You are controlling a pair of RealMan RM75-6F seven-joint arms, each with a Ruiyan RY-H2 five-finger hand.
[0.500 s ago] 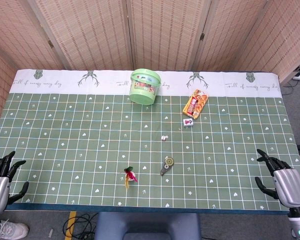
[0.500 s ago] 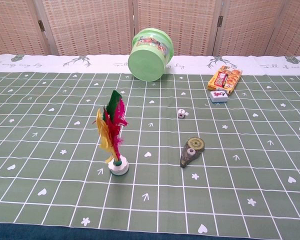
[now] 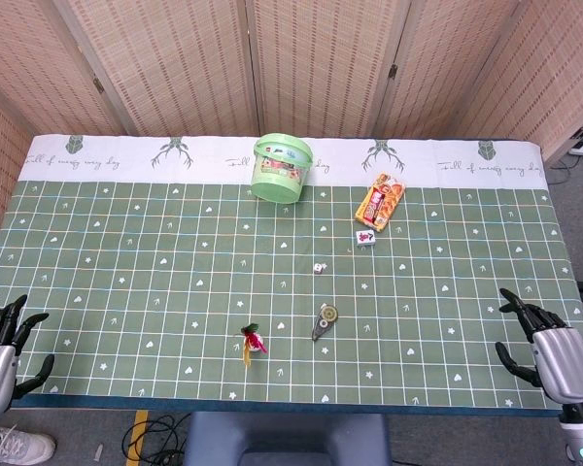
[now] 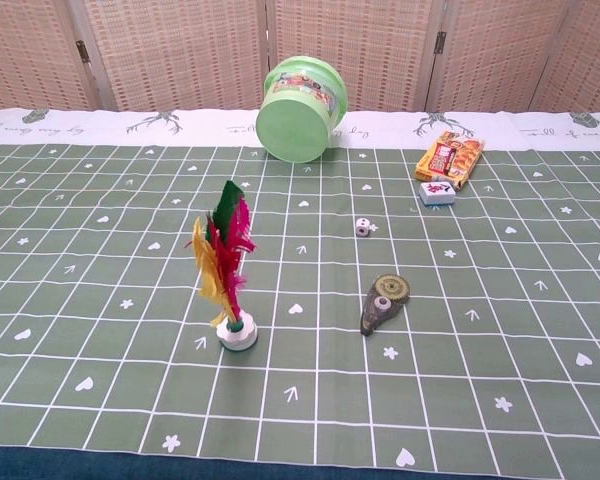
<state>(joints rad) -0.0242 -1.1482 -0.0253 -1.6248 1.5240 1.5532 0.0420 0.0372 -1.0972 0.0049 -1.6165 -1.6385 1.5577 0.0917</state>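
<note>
From the head view I can see both of my hands, which the chest view does not show at all: my left hand sits at the near left corner of the table, fingers spread and holding nothing, and my right hand sits at the near right corner, fingers likewise apart and empty. Both are well apart from everything on the green cloth. The nearest things to them lie near the middle of the front edge — a feathered shuttlecock and, just to its right, a correction tape roller. The chest view tells me what the head view cannot: the shuttlecock stands upright on its white base with red, yellow and green feathers up, and the roller lies flat on its side. Farther back there is a small white die, then a small white tile just beside an orange snack packet. At the back, by the white border, a green bucket is tipped over — in the chest view its bottom faces me, so I cannot tell what is inside.
</note>
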